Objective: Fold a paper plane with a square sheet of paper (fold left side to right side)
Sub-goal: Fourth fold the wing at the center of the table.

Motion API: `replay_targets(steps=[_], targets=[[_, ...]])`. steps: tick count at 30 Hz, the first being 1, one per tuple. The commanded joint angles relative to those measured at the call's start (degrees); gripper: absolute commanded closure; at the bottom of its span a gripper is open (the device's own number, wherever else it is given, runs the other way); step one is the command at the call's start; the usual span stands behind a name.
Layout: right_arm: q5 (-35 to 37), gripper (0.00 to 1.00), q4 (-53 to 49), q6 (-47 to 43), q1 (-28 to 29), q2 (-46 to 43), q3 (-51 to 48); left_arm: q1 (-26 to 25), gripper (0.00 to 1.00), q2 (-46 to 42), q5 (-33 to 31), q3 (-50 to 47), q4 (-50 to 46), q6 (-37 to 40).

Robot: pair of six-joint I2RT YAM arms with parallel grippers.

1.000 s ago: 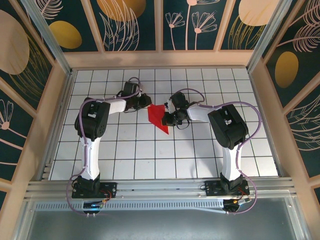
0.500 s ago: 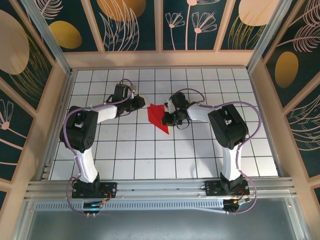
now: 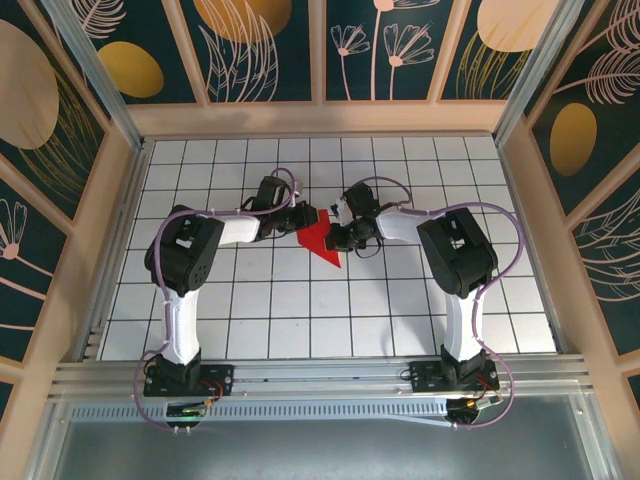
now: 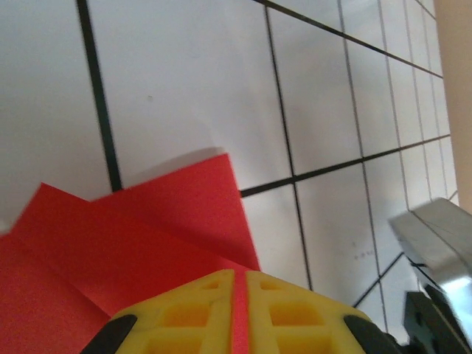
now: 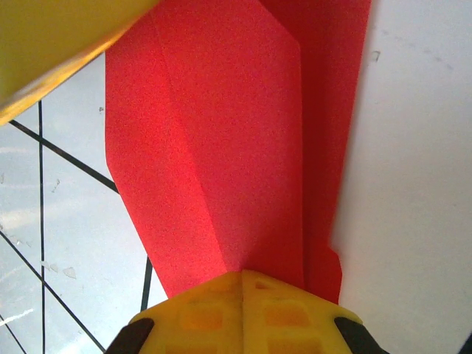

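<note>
1. The table (image 3: pixel 400 300) spans the floor, with both arm bases at its near edge, one left and one right.
2. The paper (image 3: pixel 322 244) lies on the table near its middle, a little toward the far side.
3. The left gripper (image 3: pixel 304 217) meets the paper's far left corner, and the paper's edge sits between its fingers (image 4: pixel 192 302).
4. The right gripper (image 3: pixel 338 237) meets the paper's right side, and the paper runs out from under its shut fingertips.
5. The paper's narrow tip points toward the near edge.

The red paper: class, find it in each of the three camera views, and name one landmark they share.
Top external: red paper at picture centre.
Left wrist: red paper lower left.
Right wrist: red paper centre, top to bottom.
Shared landmark: black grid lines.
</note>
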Motion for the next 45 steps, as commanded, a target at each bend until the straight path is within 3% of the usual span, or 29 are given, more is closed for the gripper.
replay_targets(steps=[1, 11, 19, 26, 31, 45], targets=[[6.23, 1.00, -9.63, -1.77, -1.12, 3.05, -2.42, 0.38, 0.88, 2.58, -1.12, 2.76, -1.35, 0.44], [-1.77, 1.00, -5.48, 0.32, -1.30, -0.36, 1.10, 0.38, 0.89, 3.41, -3.60, 0.14, -3.14, 1.66], [-0.15, 1.00, -7.10, -0.53, -1.70, -3.82, 5.45, 0.33, 0.90, 3.27, -4.13, -1.26, -2.49, 1.46], [-1.55, 1.00, -3.27, 1.33, -2.60, -6.29, 3.07, 0.38, 0.91, 2.85, -4.45, -0.93, -3.60, 2.24], [-5.11, 1.00, -0.48, 3.14, -2.74, -5.23, 2.02, 0.38, 0.91, 2.86, -5.23, 0.00, -5.07, 3.30], [-4.09, 1.00, 2.80, 6.42, -1.54, 0.62, 2.79, 0.38, 0.91, 3.43, -4.81, 0.68, -5.03, 3.33]])
